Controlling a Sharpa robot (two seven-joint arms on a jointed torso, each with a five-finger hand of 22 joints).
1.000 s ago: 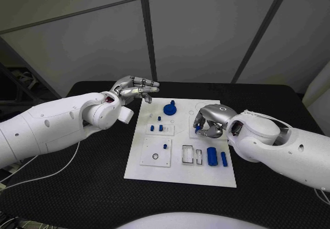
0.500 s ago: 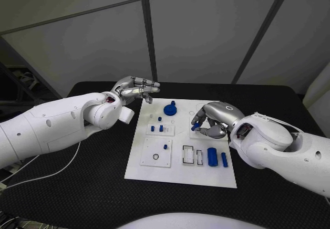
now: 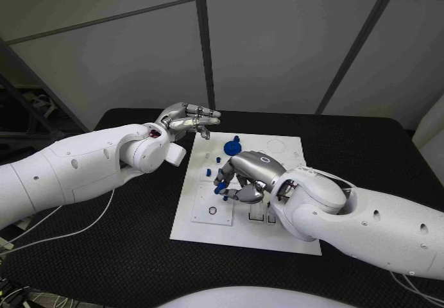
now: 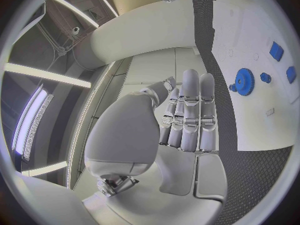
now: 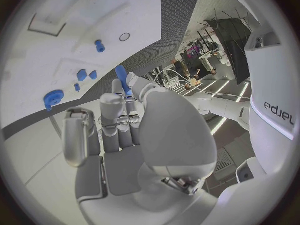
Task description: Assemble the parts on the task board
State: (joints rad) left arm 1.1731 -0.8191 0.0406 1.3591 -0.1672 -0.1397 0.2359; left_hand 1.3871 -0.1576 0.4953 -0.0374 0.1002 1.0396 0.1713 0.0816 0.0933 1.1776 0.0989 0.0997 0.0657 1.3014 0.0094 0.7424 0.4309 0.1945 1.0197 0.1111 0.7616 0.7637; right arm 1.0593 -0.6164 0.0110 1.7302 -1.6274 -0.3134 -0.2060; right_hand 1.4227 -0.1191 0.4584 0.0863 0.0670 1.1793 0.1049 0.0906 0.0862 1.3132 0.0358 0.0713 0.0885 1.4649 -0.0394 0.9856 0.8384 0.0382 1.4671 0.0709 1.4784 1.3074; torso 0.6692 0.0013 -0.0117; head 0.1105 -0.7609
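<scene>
The right hand (image 3: 248, 174) pinches a blue peg (image 3: 223, 185) at its fingertips above the task board (image 3: 208, 228). The left hand (image 3: 188, 119) hovers empty, fingers loosely apart.

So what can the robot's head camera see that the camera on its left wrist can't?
Head view: the right hand pinching a blue peg over the middle of the board, and a small black circle marked on the board's near part.

Left wrist view: the inside of the left hand, close up, its fingers straight and holding nothing.

Both: the white task board, the blue gear near its far end with small blue pieces beside it, and the left hand itself.
</scene>
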